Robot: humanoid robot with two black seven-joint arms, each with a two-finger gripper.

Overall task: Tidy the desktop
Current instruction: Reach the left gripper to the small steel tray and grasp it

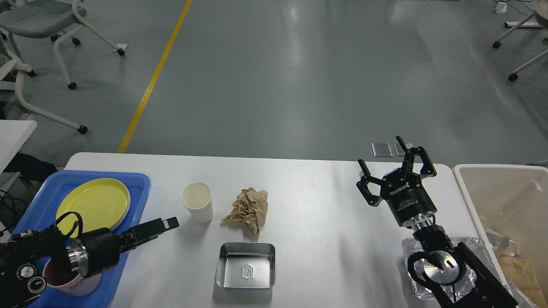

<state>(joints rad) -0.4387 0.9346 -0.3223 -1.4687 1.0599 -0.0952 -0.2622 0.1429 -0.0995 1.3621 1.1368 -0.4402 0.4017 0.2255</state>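
Desktop [325,205]: tray [132,182], cup [198,202], paper [248,209], tin [245,265].

Smooth white desktop [325,205] with paper, metal and plastic items.

Centre: a crumpled, rough brown paper [248,208] beside a matt white paper cup [197,202]; below, a shiny metal tray [245,265]. Lower left: a glossy blue plastic tray [137,182] holding a smooth yellow plate [94,204].

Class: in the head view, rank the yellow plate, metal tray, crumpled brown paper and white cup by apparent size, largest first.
1. Yellow plate
2. Metal tray, close behind; it sits nearer the camera, so this order is unsure
3. Crumpled brown paper
4. White cup
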